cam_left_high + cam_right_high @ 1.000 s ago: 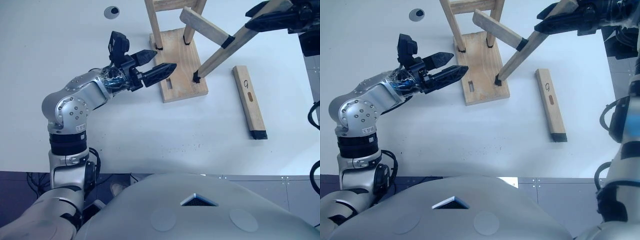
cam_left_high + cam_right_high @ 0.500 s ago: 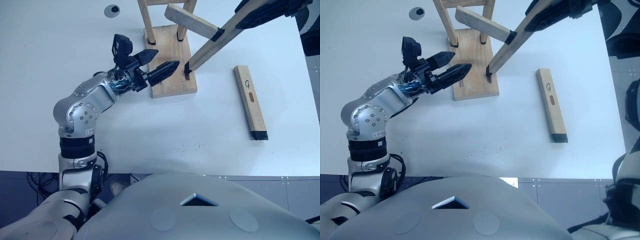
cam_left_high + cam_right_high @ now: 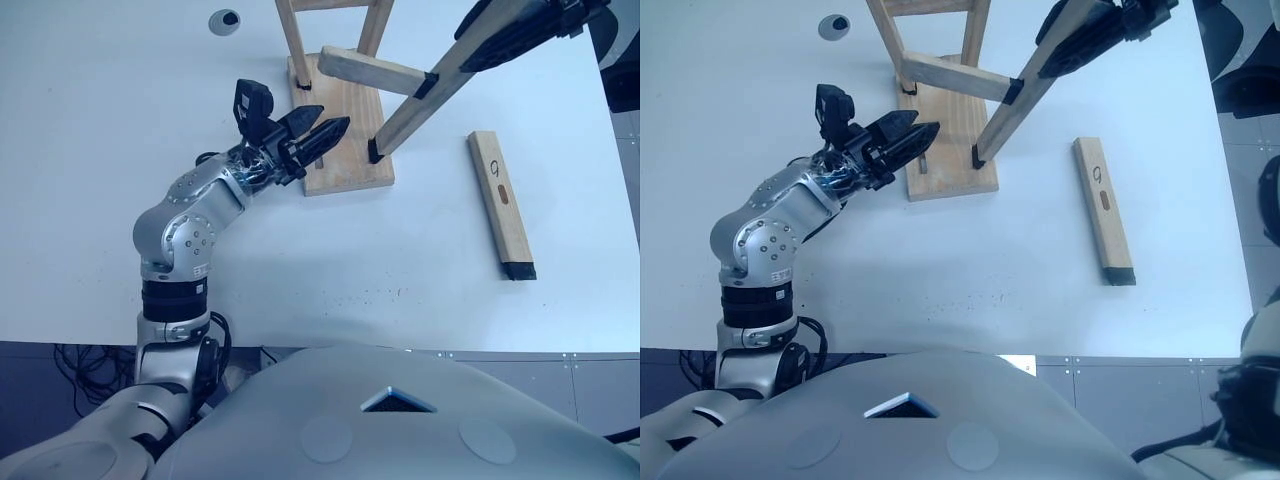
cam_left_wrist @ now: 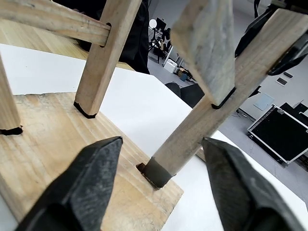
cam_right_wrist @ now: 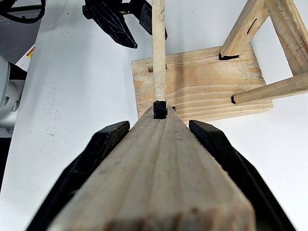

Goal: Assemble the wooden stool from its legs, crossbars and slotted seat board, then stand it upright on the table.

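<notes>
Left end effector (image 3: 331, 118) advanced, open at seat board (image 3: 345, 168); right end effector (image 3: 478, 42) clamps leg (image 3: 405, 110).

White table (image 3: 80, 150) with slotted seat board (image 3: 345, 170), loose wooden leg (image 3: 502, 205), round grommet (image 3: 224, 21)

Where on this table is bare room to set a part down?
Free: the table strip between the seat board and the near edge, left of the loose leg; also the far left. Crowded: around the board, by the left gripper and held leg.
</notes>
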